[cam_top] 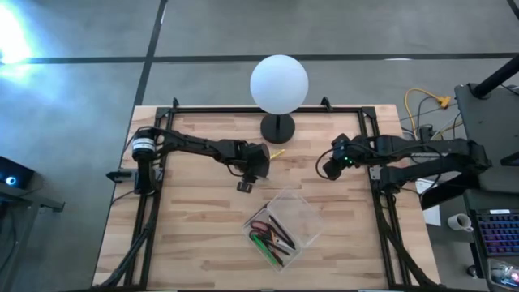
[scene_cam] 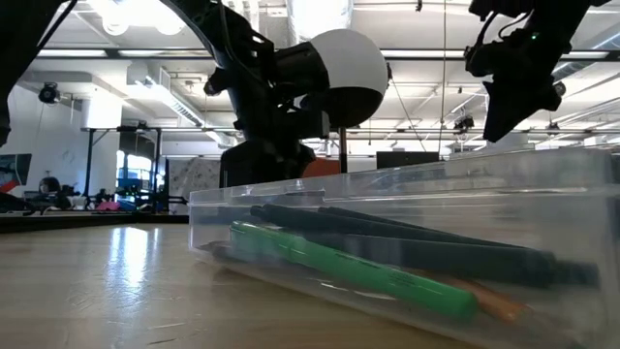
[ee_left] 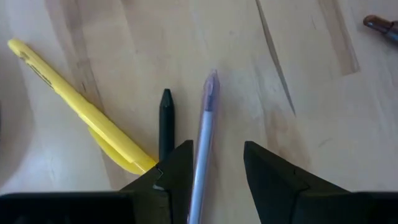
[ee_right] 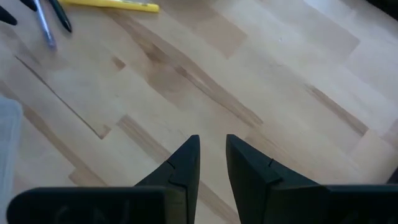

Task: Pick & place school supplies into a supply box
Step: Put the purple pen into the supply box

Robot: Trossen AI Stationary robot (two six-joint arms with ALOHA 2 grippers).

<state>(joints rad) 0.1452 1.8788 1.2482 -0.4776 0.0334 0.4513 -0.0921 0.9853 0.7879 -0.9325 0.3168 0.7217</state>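
Note:
The clear supply box (cam_top: 302,212) stands near the table's front middle. It holds the red-handled scissors (cam_top: 261,228), the green marker (scene_cam: 349,269) and dark pens (scene_cam: 417,237). Behind it on the wood lie a purple pen (ee_left: 206,118), a black pen (ee_left: 166,118) and a yellow pencil (ee_left: 74,102). My left gripper (ee_left: 216,158) is low over these, open, with one finger on each side of the purple pen. My right gripper (ee_right: 212,155) hovers over bare wood right of the lamp, open by a narrow gap, holding nothing. My left gripper comes from above with the purple pen's lower part (ee_left: 200,165) running lengthwise between its open fingers, close beside one finger (ee_left: 177,171). The pen lies flat on the table. Whether that finger touches it, I cannot tell.
A white globe lamp (cam_top: 279,83) on a black base (cam_top: 278,127) stands at the table's far middle, between the two arms. A dark reddish item (ee_left: 380,25) lies farther off on the wood. A black frame rail (cam_top: 369,154) edges the table, and bare wood lies right of the box.

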